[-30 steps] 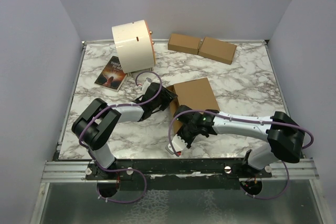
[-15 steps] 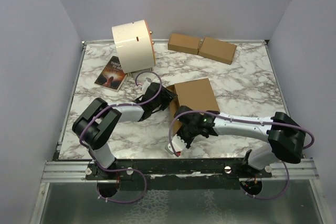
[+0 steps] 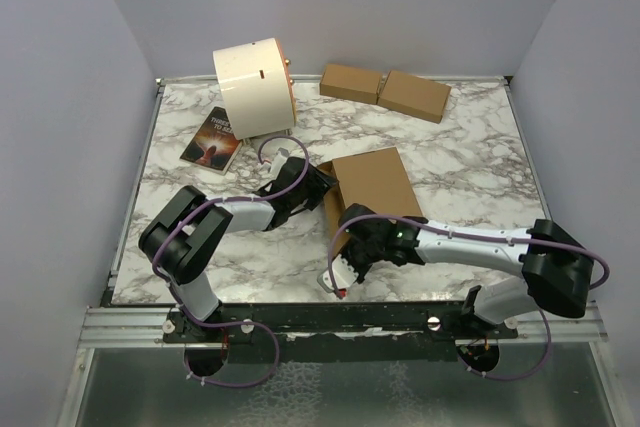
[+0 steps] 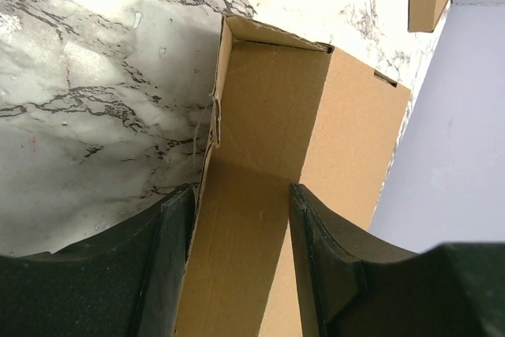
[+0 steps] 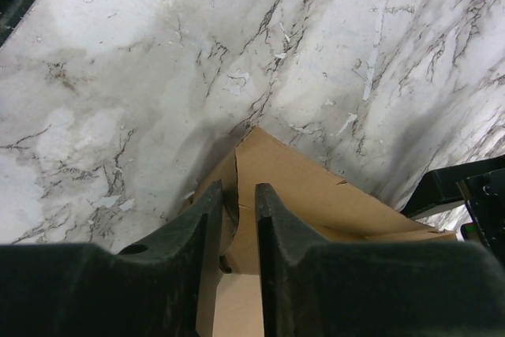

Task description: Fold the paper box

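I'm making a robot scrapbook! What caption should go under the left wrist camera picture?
Left jaws clamp a folded wall of the paper box on the marble table.

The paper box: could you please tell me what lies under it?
Only the marble table shows around the paper box. Whatever lies beneath is covered by the cardboard.

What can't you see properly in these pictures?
- Top view: the paper box's near corner, under the right gripper.
- Right wrist view: whether that gripper pinches the cardboard.
- Left wrist view: the box's lower part, cut off by the edge.
- Top view: the book's title, too small.
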Action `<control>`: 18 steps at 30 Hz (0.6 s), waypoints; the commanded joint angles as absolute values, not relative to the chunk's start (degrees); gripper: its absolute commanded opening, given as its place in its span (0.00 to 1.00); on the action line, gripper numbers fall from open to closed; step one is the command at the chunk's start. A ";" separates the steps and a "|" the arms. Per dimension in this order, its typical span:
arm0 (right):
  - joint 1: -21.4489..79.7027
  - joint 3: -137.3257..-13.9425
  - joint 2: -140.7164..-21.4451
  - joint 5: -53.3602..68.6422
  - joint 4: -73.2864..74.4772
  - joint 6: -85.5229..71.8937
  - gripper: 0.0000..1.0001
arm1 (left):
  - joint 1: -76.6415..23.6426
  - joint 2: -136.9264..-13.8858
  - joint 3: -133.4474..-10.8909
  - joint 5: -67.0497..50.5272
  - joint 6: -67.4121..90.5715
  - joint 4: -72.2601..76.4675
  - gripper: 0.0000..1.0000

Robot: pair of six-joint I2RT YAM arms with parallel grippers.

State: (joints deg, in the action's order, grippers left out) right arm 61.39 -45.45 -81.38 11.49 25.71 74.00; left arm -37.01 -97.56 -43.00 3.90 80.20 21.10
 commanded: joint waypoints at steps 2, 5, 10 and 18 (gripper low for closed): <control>60.71 -45.79 -79.16 9.63 22.14 73.49 0.27 | -37.64 -99.13 -42.69 2.08 79.39 13.63 0.51; 60.71 -46.16 -78.16 11.02 23.55 73.24 0.35 | -37.62 -98.81 -42.78 2.07 79.44 13.54 0.51; 60.69 -46.99 -75.44 14.38 27.30 72.96 0.49 | -37.62 -98.98 -42.89 2.06 79.42 13.58 0.52; 59.46 -47.44 -70.89 20.84 31.53 67.43 0.57 | -37.62 -98.69 -42.64 1.92 79.83 13.73 0.52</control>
State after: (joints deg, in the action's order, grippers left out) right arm 60.99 -45.58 -74.00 14.87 28.53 72.38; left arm -37.10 -97.58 -43.29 3.25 80.47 20.45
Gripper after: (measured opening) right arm 0.570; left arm 0.519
